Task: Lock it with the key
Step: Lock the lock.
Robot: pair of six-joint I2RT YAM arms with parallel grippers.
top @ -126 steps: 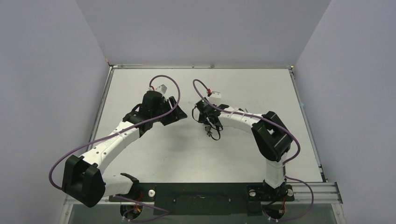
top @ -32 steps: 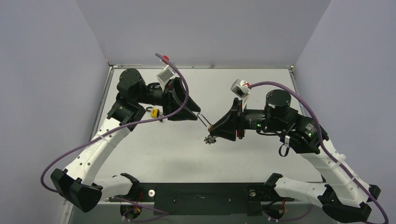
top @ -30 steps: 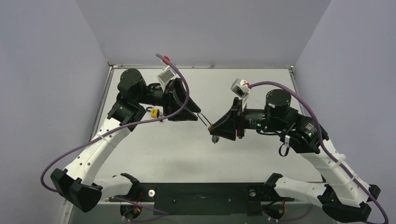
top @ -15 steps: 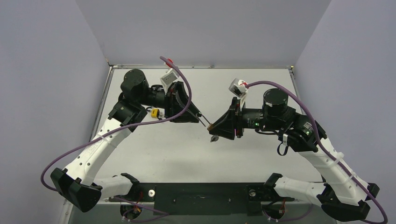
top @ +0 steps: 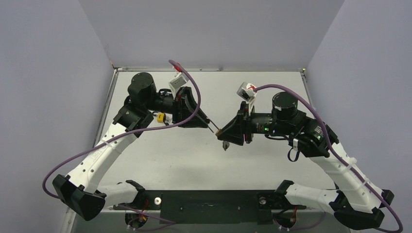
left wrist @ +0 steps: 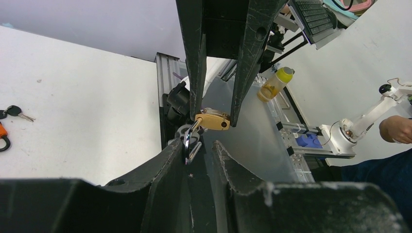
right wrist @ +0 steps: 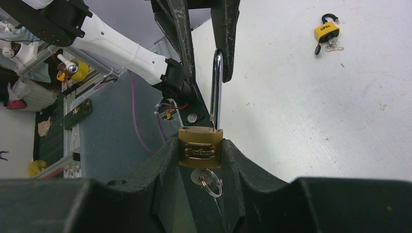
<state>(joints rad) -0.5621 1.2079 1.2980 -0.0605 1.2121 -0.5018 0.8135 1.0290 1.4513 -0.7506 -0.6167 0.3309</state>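
Top external view: both arms reached toward the middle of the table [top: 272, 87] and met above it, the left gripper [top: 206, 124] and right gripper [top: 221, 133] tip to tip with a brass padlock [top: 218, 131] held off the surface between them. A key [top: 224, 144] hung from the padlock's underside.

In the right wrist view, the right gripper [right wrist: 200, 145] was clamped on the padlock's brass body, one finger pressed to each side. The key [right wrist: 203, 177] sat in the keyhole in the bottom face, with a thin ring dangling from it. The steel shackle [right wrist: 217, 87] rose straight from the body, and its bend lay between the left gripper's black fingers. Whether its free leg was seated in the body could not be told from that edge-on angle. Farther off, a yellow padlock [right wrist: 326, 31] with its own keys lay alone on the table.

In the left wrist view, the left gripper [left wrist: 197, 148] was closed to a narrow gap on the shackle [left wrist: 190, 141]. The brass body [left wrist: 213, 120] sat just beyond it, pinched between the right gripper's fingers. A loose key [left wrist: 14, 111] lay on the table at the far left.
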